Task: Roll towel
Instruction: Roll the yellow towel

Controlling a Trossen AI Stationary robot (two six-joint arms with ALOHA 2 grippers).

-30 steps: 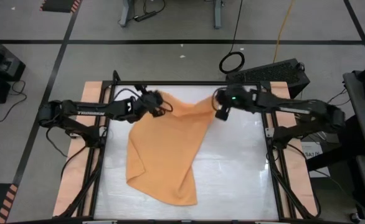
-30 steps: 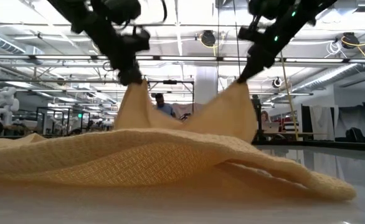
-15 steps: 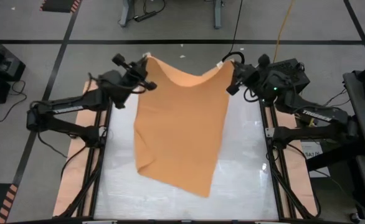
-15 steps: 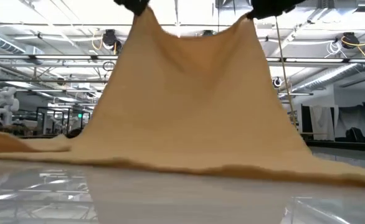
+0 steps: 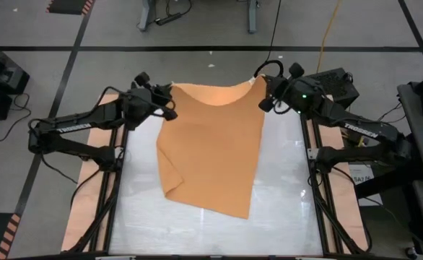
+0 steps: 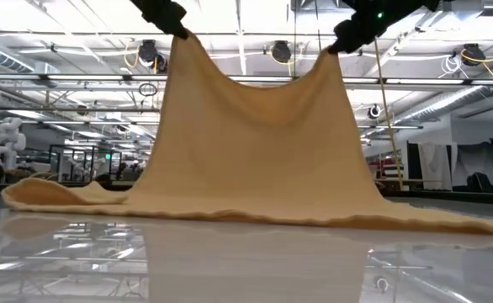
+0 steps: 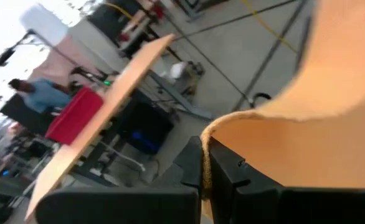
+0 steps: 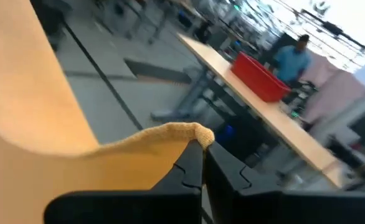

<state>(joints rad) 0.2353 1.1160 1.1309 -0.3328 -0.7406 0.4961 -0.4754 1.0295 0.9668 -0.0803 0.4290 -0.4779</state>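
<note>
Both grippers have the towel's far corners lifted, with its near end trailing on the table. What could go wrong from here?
1. Each grip is thin: the left gripper and right gripper pinch only the very corners of the towel, so a corner may slip out.
2. The top edge sags between them, so it may land slack and wrinkled.
3. The near end lies skewed, with a fold at the near left corner; a roll could start crooked.

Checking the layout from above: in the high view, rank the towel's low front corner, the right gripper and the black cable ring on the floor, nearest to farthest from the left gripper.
1. Right gripper, across the towel's raised edge from the left gripper.
2. Cable ring, on the floor beyond the table.
3. Front corner, low on the tabletop.
</note>
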